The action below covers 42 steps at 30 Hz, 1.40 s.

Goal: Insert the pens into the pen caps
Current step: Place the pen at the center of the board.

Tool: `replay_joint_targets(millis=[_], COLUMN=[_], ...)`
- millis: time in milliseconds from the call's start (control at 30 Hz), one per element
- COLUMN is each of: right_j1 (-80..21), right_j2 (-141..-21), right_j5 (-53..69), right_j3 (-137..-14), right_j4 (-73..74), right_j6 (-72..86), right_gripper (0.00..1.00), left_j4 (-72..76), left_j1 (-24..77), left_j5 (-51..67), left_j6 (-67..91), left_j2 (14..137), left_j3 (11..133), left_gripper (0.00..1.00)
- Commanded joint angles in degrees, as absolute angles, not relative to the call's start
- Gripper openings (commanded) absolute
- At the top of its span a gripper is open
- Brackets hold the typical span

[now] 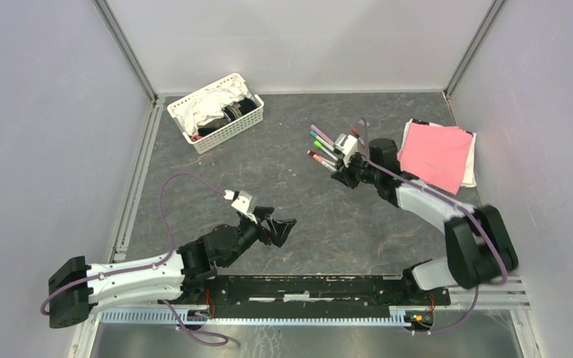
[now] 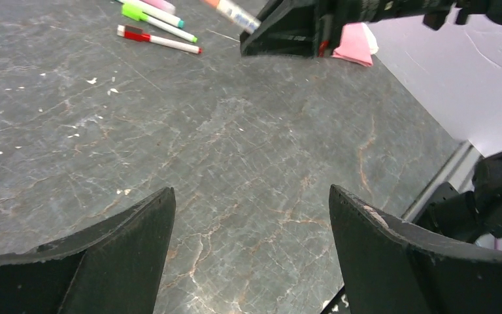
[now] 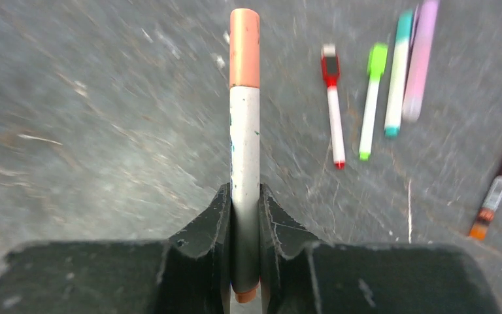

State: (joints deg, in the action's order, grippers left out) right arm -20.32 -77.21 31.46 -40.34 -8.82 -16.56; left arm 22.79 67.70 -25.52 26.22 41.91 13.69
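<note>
Orange-capped and white-barrelled, one pen (image 3: pixel 244 131) is clamped between the narrowed fingers of the right tool (image 3: pixel 244 196). Just beyond it, four other pens (image 3: pixel 371 104), ended in red, green, teal and purple, are laid side by side on the tabletop (image 3: pixel 104 131). Well apart, the left tool (image 2: pixel 251 193) is spread wide over the tabletop.

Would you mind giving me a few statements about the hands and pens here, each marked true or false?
1. The right hand grips an orange-capped pen. True.
2. The left hand holds a pen cap. False: it is open and empty.
3. The red pen lies beside the green pen on the table. True.
4. The pink cloth sits inside the white basket. False: it lies outside the basket, over by the right arm.
</note>
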Motion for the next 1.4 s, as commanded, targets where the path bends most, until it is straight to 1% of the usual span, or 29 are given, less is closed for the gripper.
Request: replay_joint_targets(millis=[0,200,300,433,633,900,1000,1100,1200,1300,1367], right_j1=[-21.85,-24.66,-25.79,-26.29,-26.52,-26.46,-26.12,-24.87,-22.08,-18.62,-16.66], right_j2=[-87.82,-100.27,-104.49,-106.89,-108.68,-108.79,-107.73,-105.39,-102.16,-100.72,-101.81], right_j5=[21.57,16.4,14.14,13.17,12.29,12.08,13.19,15.68,20.89,26.4,28.1], right_j3=[-49.96,-61.06,-65.14,-66.53,-67.93,-69.51,-69.8,-70.63,-71.76,-73.27,-75.9], right_j4=[-0.41,4.94,7.35,8.28,9.34,11.37,12.07,13.32,14.08,14.55,16.42], right_j6=[-24.33,-25.16,-25.39,-25.57,-25.93,-26.28,-26.37,-26.28,-26.81,-29.28,-31.2], right_gripper=[0.09,0.1,0.11,0.12,0.17,0.32,0.35,0.35,0.35,0.39,0.41], left_j4=[25.84,25.04,24.59,23.52,23.22,23.47,23.19,22.59,22.16,21.99,21.78], left_j1=[67.85,67.84,67.85,67.81,67.79,67.82,67.81,67.85,67.85,67.81,67.8], left_j5=[-31.38,-32.33,-32.83,-33.82,-34.98,-34.45,-34.39,-34.37,-34.15,-34.19,-34.25], left_j6=[28.39,29.97,30.63,30.85,30.37,30.15,30.1,29.74,29.17,28.51,28.12], left_j2=[41.97,39.68,37.82,36.05,35.95,36.42,35.85,34.92,33.54,32.97,33.19], left_j3=[14.06,11.99,11.07,10.39,10.47,11.16,11.25,11.55,11.69,11.72,11.98], left_gripper=[0.91,0.91,0.91,0.91,0.92,0.92,0.92,0.92,0.92,0.92,0.92])
